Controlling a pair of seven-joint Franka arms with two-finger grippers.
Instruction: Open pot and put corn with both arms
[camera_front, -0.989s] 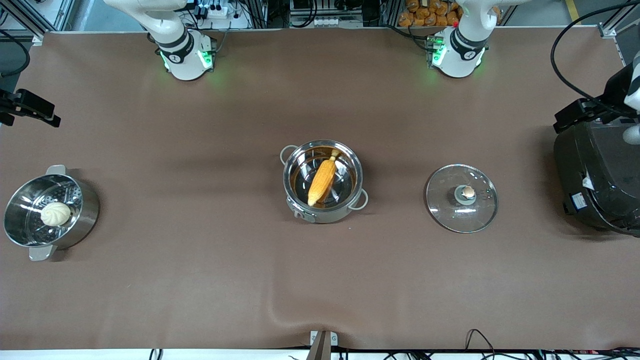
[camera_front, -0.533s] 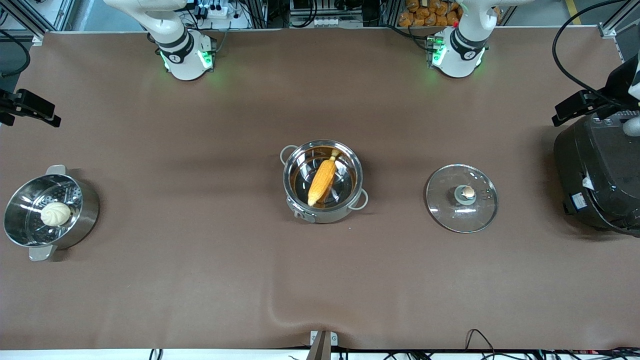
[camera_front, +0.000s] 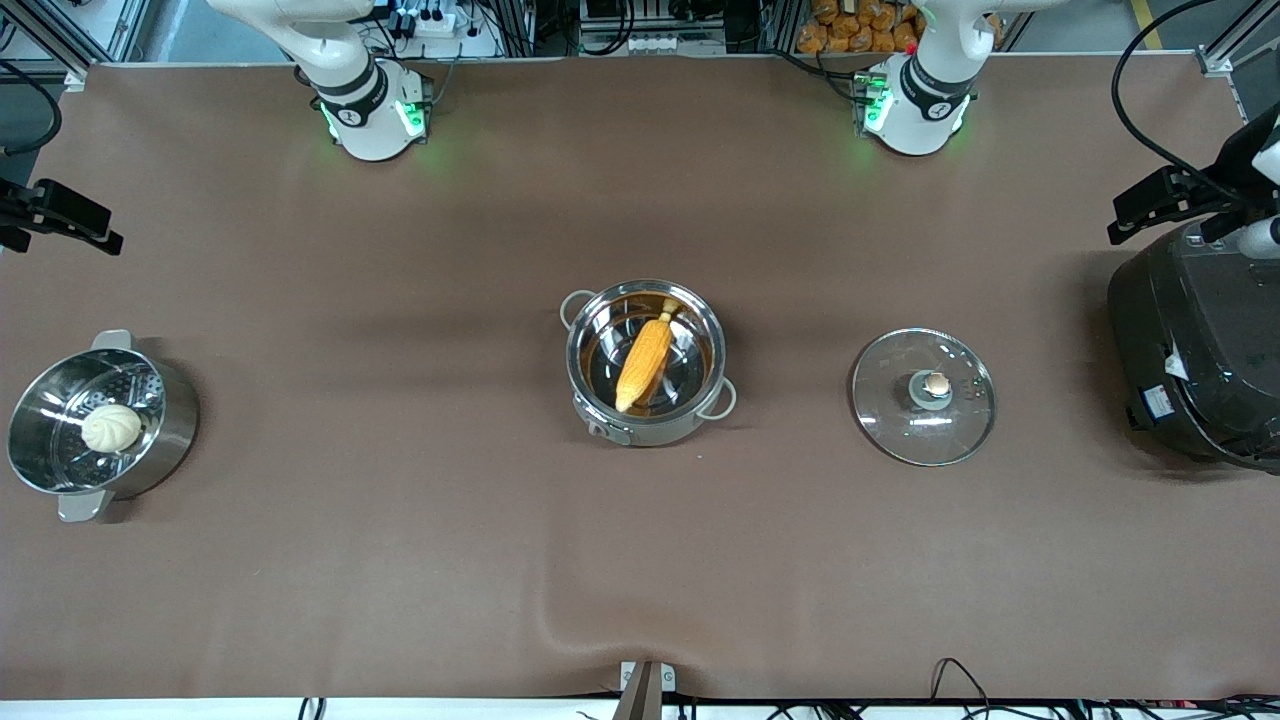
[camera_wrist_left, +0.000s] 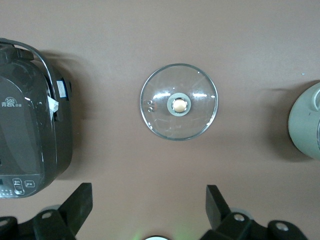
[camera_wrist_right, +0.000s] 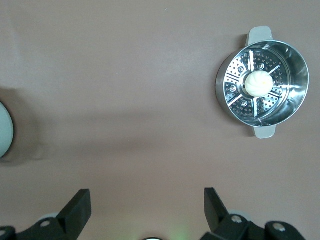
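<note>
Pot (camera_front: 646, 362) sits mid-worktop, open, corn (camera_front: 644, 362) lying inside it. Glass lid (camera_front: 923, 396) lies flat on the worktop toward the left arm's end, knob up. Nothing on the worktop has moved since earlier frames. Left gripper (camera_wrist_left: 147, 206) hangs over the cooker (camera_front: 1195, 352), shifted slightly, without rising; jaws wide, empty. Right gripper (camera_wrist_right: 146, 206) waits, jaws wide, empty.

Shiny steel pot (camera_front: 646, 362), clear glass lid (camera_front: 923, 396), matt brown table (camera_front: 400, 560).

front: high, faces bases | left wrist: straight down on lid (camera_wrist_left: 178, 102), shared with front | right wrist: straight down
</note>
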